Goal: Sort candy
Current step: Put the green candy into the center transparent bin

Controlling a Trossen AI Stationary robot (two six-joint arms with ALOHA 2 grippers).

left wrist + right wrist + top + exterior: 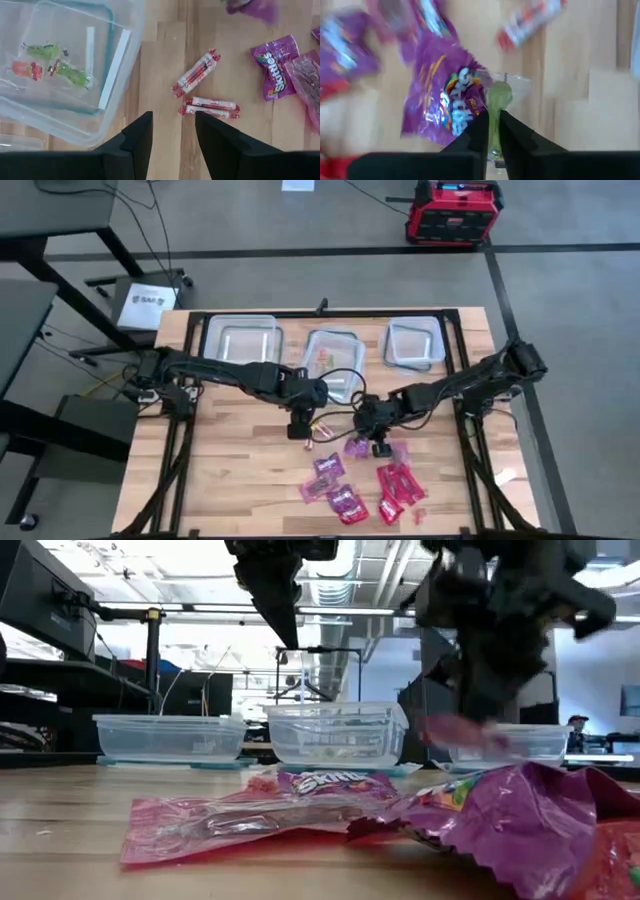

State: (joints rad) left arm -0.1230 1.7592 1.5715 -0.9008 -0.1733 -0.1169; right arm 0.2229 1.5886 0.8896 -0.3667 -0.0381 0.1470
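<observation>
Shiny pink and purple candy packets [328, 470] and red ones [395, 480] lie flat on the wooden table near its front. Three small red-and-white rolled sweets [197, 75] lie on the wood beside a clear container [117, 55]. That container holds green and red sweets [60, 70]. My left gripper [173, 117] hovers open above bare wood close to the rolls [300, 428]. My right gripper [493, 117] is shut on a green sweet in a clear wrapper [498, 97], above a purple packet [450, 100], right of the left gripper [380, 445]. My right gripper pinches the green sweet's near end [495, 112] between its two fingertips, wrapper and all. The fingers point down from above. The sweet sticks out beyond the fingertips, over the purple packet; the picture is blurred, so I cannot tell whether it is clear of the table.
Three clear plastic containers stand in a row at the far side: left [243, 340], middle [335, 355], right [415, 342]. Bare wood lies to the near left [240, 480]. Purple packets [500, 810] lie close to the low camera.
</observation>
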